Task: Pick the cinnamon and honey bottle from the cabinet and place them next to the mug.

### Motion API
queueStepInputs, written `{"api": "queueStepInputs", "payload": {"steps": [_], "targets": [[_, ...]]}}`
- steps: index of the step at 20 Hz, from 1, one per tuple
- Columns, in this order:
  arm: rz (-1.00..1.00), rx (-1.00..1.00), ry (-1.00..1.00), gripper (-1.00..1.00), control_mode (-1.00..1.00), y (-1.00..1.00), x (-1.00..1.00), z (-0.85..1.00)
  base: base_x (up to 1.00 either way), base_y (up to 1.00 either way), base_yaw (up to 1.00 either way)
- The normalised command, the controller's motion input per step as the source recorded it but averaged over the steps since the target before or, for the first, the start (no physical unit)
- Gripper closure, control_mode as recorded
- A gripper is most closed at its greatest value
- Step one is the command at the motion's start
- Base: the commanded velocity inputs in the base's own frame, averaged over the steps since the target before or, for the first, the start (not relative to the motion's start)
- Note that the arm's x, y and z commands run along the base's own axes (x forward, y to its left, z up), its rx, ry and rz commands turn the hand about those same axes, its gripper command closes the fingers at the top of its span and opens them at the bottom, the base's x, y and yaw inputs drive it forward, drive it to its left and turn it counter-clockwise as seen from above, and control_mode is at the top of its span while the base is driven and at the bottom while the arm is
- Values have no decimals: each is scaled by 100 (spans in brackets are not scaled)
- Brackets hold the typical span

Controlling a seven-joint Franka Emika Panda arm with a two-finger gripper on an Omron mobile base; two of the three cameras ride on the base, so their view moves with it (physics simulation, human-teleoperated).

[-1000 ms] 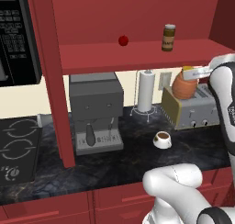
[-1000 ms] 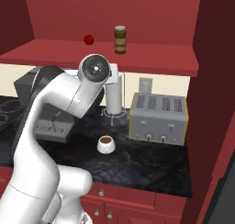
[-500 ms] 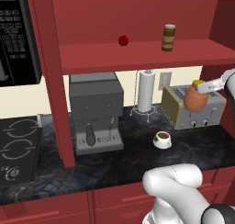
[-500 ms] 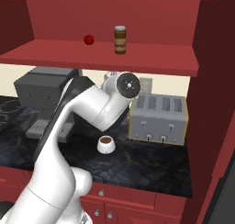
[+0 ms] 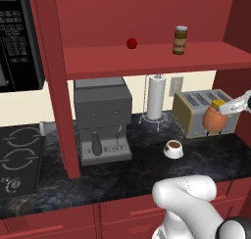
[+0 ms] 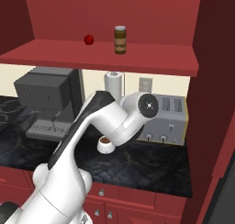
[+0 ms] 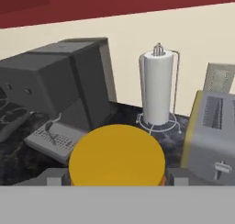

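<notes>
Honey bottle [image 5: 214,118] is clamped in the pincer [image 5: 223,107], held up in front of the toaster [image 5: 198,111] on the right. The mug [image 5: 173,148] sits on the table [image 5: 122,174] just left of it. Cinnamon [image 5: 180,40] is up on the cabinet [image 5: 147,59] shelf.

Toaster [image 5: 202,112], paper towel roll [image 5: 156,97] (upright), coffee machine [image 5: 102,118]

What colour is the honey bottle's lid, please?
Yellow, clearest in the hand view: honey bottle.

No legible text, labels or numbers.
</notes>
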Motion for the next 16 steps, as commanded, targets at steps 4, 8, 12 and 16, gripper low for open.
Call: {"api": "queueStepInputs", "payload": {"steps": [4, 8, 12, 16], "targets": [[6, 0, 0, 100, -100, -2, -7, -52, 0, 0, 0], [8, 0, 0, 100, -100, 0, -1, -58, 0, 0, 0], [10, 0, 0, 100, -100, 0, 0, -56, 0, 0, 0], [12, -1, 0, 100, -100, 0, 0, -44, 0, 0, 0]]}}
